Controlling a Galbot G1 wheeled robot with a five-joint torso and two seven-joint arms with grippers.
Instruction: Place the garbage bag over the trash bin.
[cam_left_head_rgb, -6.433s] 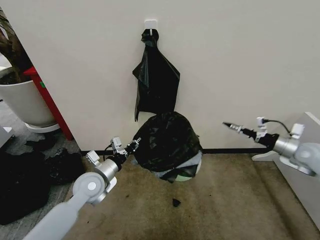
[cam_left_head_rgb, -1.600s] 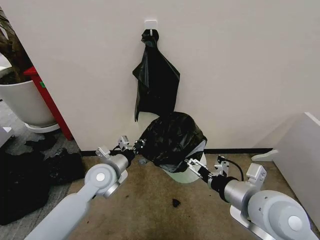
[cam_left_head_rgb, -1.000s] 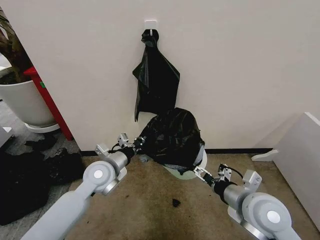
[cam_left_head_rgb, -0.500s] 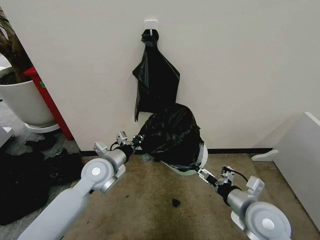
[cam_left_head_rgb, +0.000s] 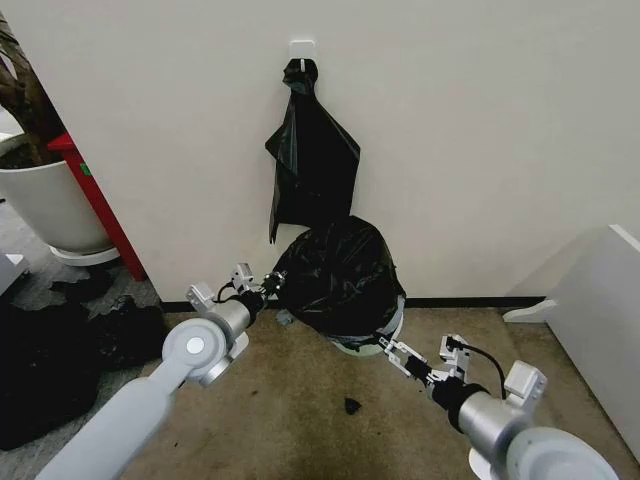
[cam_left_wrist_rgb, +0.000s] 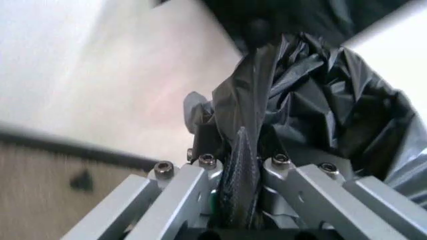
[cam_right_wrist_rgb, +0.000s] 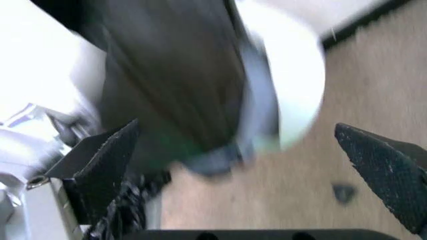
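Fingers of the left gripper (cam_left_wrist_rgb: 241, 165) are clamped on a pinched fold of the garbage bag (cam_left_head_rgb: 335, 280), holding its edge at the bucket's left side, close to the wall. The right gripper (cam_left_head_rgb: 392, 352) sits low at the front right of the trash bin (cam_left_head_rgb: 394, 322) with its fingers (cam_right_wrist_rgb: 103, 165) spread wide apart, gripping nothing; its wrist view looks straight at the dark sheet and the white wall of the bucket beyond.

The bag is draped over the top of the bin like a cap, covering most of the opening, while a strip of white rim shows bare at the right and front. The bin stands on the carpet against the wall, beneath a second black sack (cam_left_head_rgb: 312, 150) hung on a hook.

The job looks well along but not finished. To do this step well, the left side should hold its fold firm as an anchor while the free edge nearest the right gripper is caught and drawn down past the bare rim. The film is thin, so a gentle, even pull seems wise; a sharp tug could tear it or tip the light bucket.
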